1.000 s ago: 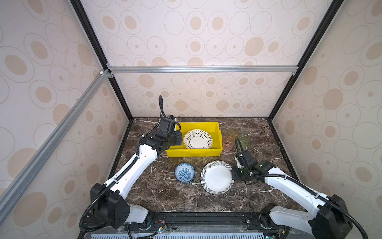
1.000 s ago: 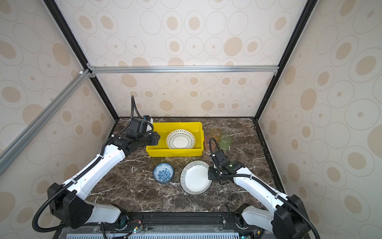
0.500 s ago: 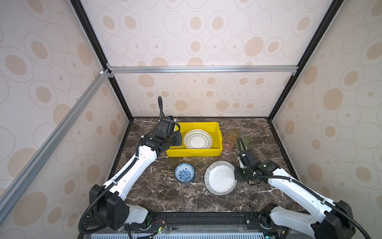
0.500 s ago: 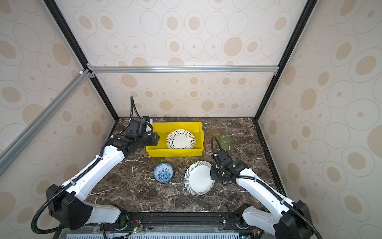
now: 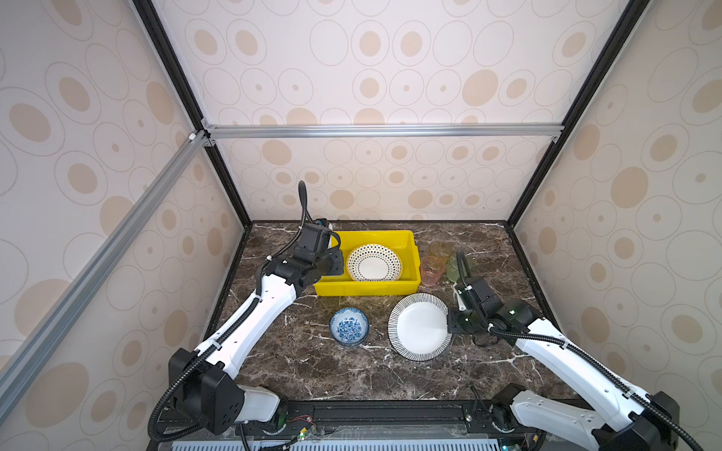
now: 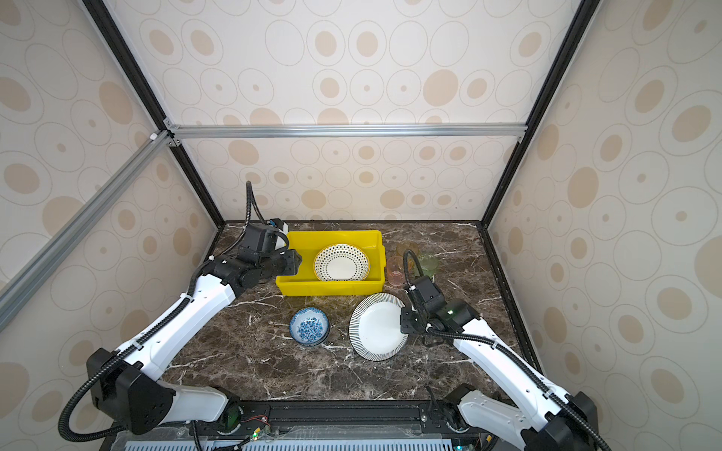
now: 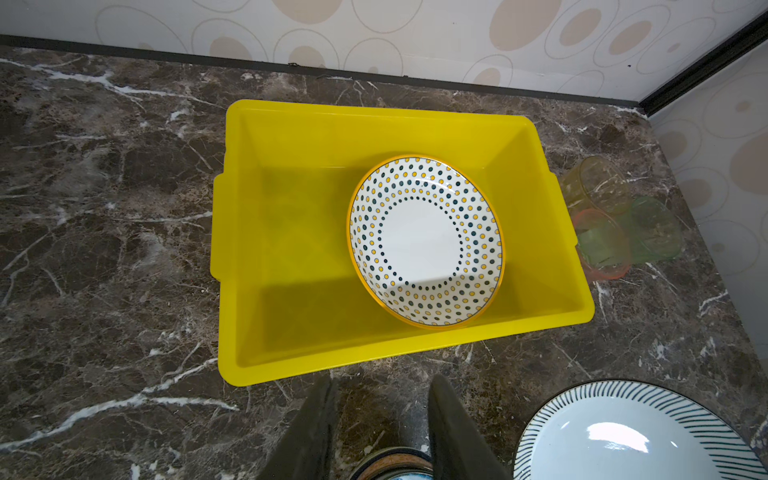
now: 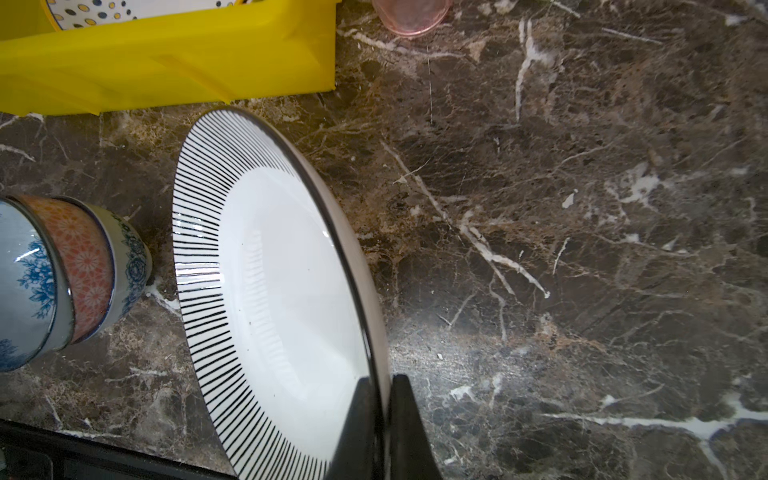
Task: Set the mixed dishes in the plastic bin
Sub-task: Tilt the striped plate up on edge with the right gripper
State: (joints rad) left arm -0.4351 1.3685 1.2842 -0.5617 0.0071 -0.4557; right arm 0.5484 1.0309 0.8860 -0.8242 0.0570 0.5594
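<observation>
On a dark marble table, toward the back, sits a bright yellow plastic bin, rectangular with low walls. It holds one dish.

Just in front of the bin's right end is a white plate with a black striped rim. It is outside the bin and tilted. The right gripper is pinched tight on its right edge.

Inside the bin, in its right half, is a slightly smaller white plate ringed with yellow and dark dots.

Left of the striped plate, on the table, stands a nested stack of small bowls, blue-floral and orange-patterned.

Three tinted clear cups cluster just beside the bin's right wall, also outside it: pink nearest the front, amber behind it, and green to their right.

The left gripper is above the bin's left end in both top views, with its fingers apart and nothing between them.
</observation>
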